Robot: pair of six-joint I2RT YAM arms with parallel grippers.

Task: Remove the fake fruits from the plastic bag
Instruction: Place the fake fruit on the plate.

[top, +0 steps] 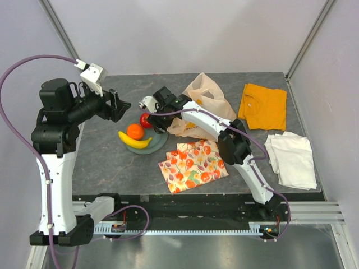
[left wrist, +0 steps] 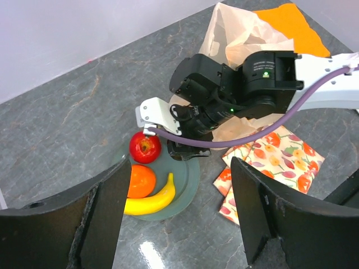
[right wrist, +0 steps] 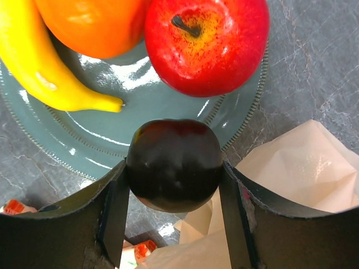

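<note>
Your right gripper clasps a dark round fruit over the bag-side rim of the teal plate, near the red apple and cream plastic bag; let go here and it may roll off onto the table, while your left gripper hangs open and empty.

right wrist view: yellow plastic banana and glossy orange fruit cut by top edge | dark glossy round fruit: kind unclear | left wrist view: translucent cream plastic bag partly behind white-and-black right arm
</note>
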